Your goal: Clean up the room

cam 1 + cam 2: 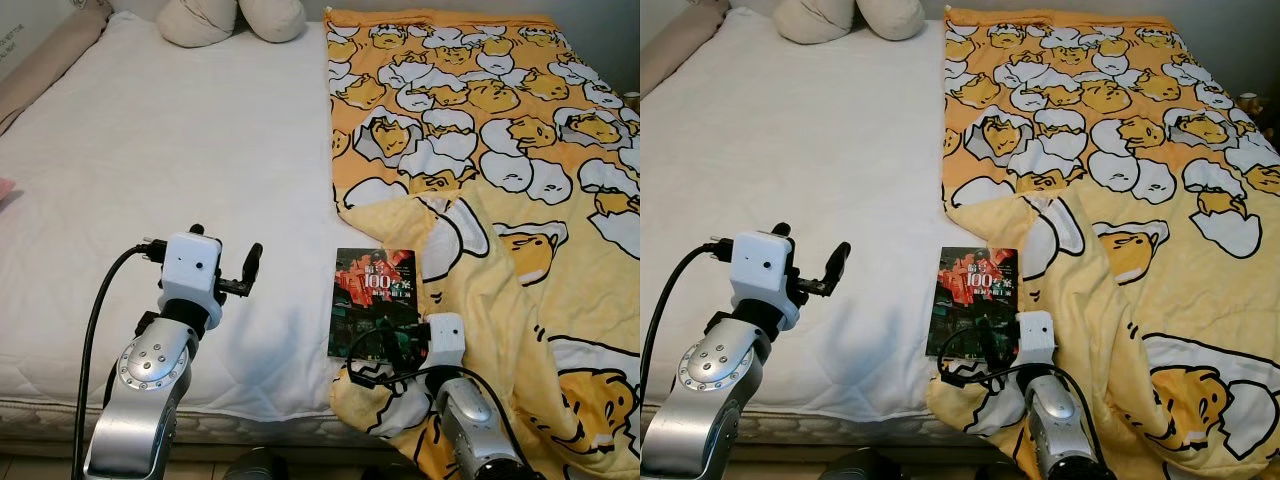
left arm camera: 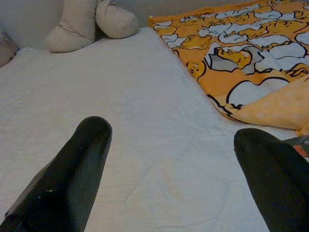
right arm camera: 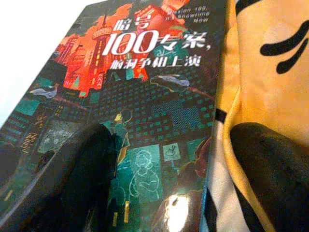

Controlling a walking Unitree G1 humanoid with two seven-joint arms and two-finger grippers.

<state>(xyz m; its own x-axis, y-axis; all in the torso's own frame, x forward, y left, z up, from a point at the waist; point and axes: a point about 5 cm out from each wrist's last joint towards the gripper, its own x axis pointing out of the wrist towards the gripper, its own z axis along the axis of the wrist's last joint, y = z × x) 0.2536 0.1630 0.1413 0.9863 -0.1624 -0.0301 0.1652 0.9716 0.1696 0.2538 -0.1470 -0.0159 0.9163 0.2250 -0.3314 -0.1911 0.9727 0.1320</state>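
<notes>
With my right gripper (image 3: 169, 159) open over the book (image 1: 372, 300) at the bed's (image 1: 180, 180) front edge, I need one finger past its blanket-side (image 1: 520, 200) edge before closing; my left gripper (image 2: 178, 174) hovers open.

The left gripper (image 2: 169, 169) hung over the white bed (image 2: 145, 145), its two black fingers (image 2: 67, 179) spread wide apart. An orange blanket (image 2: 241, 63) lay beyond one finger, and pale pillows (image 2: 87, 24) sat at the far end.

Dark-covered book (image 1: 371, 303) flat on white bed (image 1: 180, 180), touching yellow blanket (image 1: 520, 200)
</notes>
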